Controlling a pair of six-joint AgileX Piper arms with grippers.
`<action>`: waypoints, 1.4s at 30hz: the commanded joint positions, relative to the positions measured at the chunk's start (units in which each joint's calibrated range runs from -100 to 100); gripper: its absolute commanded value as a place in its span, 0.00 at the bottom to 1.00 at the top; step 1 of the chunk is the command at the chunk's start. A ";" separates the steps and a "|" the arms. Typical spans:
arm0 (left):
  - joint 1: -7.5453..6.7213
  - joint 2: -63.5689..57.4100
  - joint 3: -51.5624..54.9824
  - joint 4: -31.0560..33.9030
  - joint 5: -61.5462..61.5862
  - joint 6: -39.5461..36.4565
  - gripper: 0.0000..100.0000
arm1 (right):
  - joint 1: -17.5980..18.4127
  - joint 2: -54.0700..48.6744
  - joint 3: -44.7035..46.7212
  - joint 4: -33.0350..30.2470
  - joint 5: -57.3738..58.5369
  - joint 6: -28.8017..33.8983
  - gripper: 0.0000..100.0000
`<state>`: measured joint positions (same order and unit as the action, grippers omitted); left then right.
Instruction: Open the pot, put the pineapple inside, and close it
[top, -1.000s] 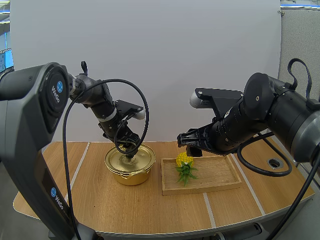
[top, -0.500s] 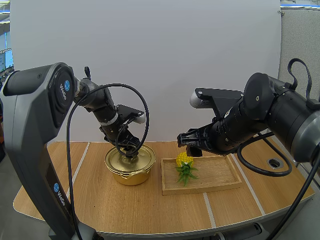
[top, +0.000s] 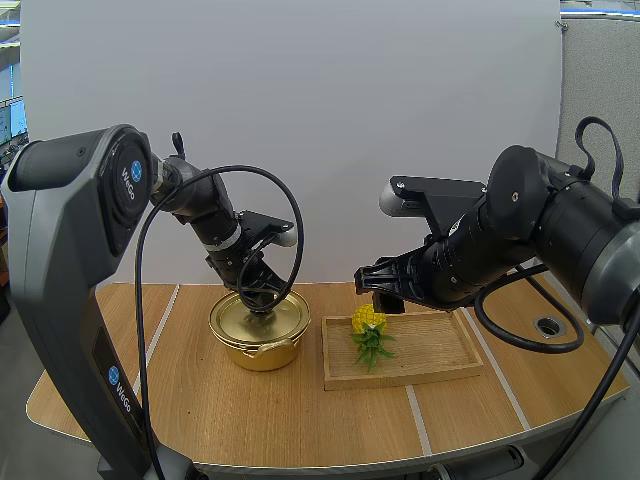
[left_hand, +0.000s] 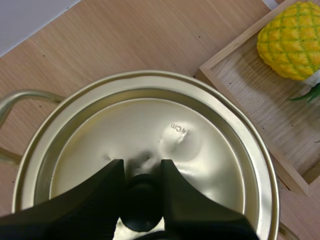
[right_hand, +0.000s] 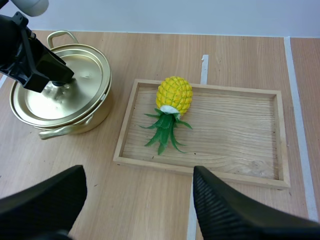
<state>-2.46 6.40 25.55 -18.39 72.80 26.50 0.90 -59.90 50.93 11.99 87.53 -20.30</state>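
A gold pot stands on the table with its lid on. My left gripper reaches down onto the lid, its two fingers pressed against either side of the black knob. The same grip appears in the high view, left gripper at the lid's centre. A yellow pineapple with green leaves lies in the wooden tray, right of the pot. My right gripper hovers above the tray's near-left side with its fingers wide apart and nothing between them.
The pot has looped side handles, and one handle points toward the table's front. The tray's right half is bare wood. A small round hole sits in the tabletop at the far right.
My left gripper's fingers have come together on the lid's knob after shifting slightly over the pot. The right arm, pineapple and tray have not moved.
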 joint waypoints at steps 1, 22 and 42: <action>0.18 0.34 0.19 1.43 1.00 -0.02 0.00 | -0.20 -0.31 -0.33 0.48 -0.89 0.18 1.00; 0.31 -32.60 -2.74 10.27 5.94 -1.54 0.00 | -0.20 -0.31 -0.33 0.99 -1.03 0.18 1.00; 0.46 -44.00 -38.41 25.04 -6.11 -15.76 0.00 | -0.20 0.87 -0.33 1.45 -16.86 0.18 1.00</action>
<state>-2.13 -37.28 -10.64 3.77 72.73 12.49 0.90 -59.58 50.93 12.88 74.41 -20.21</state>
